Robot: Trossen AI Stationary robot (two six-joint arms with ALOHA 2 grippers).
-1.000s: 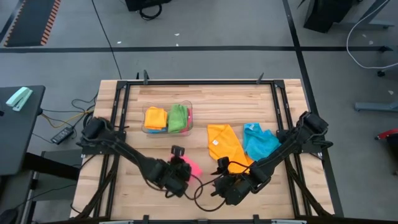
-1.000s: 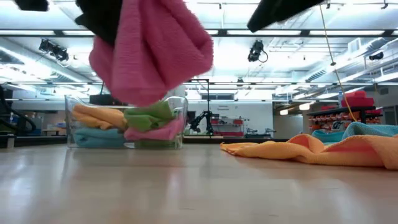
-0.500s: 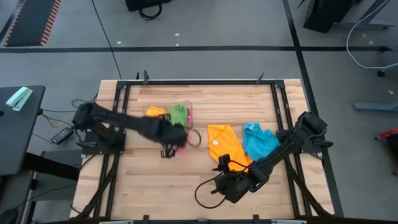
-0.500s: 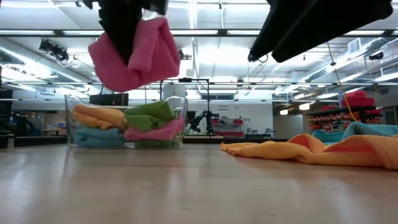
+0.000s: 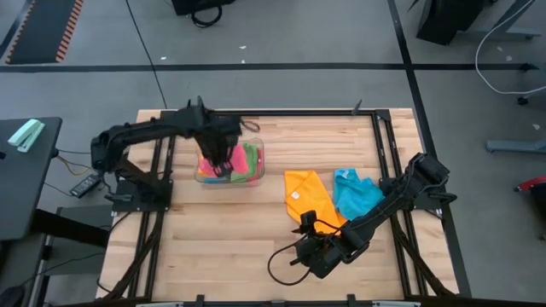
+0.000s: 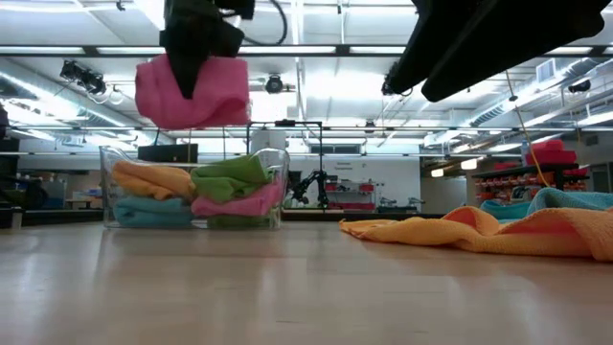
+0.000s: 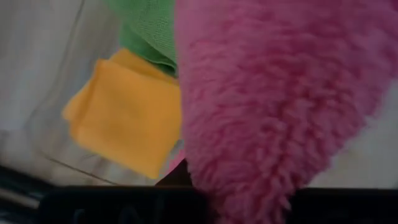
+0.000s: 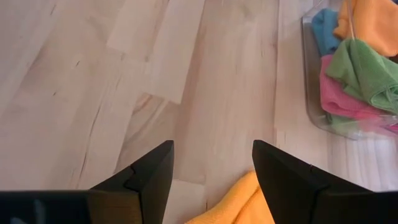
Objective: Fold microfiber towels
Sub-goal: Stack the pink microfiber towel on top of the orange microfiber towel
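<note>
So the folded pink towel (image 6: 192, 91) is up in the air right over the clear plastic bin (image 6: 273, 196), pinched in the left end effector (image 6: 198, 43), which is pressed together on the bundle. From the low view it hangs well clear of the bin's rim, and from the left wrist view you can see the folded orange towel (image 7: 121, 115) and green towel (image 7: 146, 31) already sitting in the bin underneath.

If you ask me, the step here is dropping the pink one in with the rest. To do that nicely, I'd lower it straight down until it's touching the stack before letting go, so the fold doesn't flop open, and aim for the free spot beside the green one instead of the rim.

Left arm is stretched out from its base across the far-left part of the desk (image 5: 222, 239), wrist pointing down over the bin. The right end effector (image 5: 311, 247) just waits low over the near-middle of the desk, fingers spread, nothing in them. Beside it lie an unfolded orange towel (image 5: 309, 198) and a blue towel (image 5: 357, 194), touching each other, not folded yet.
</note>
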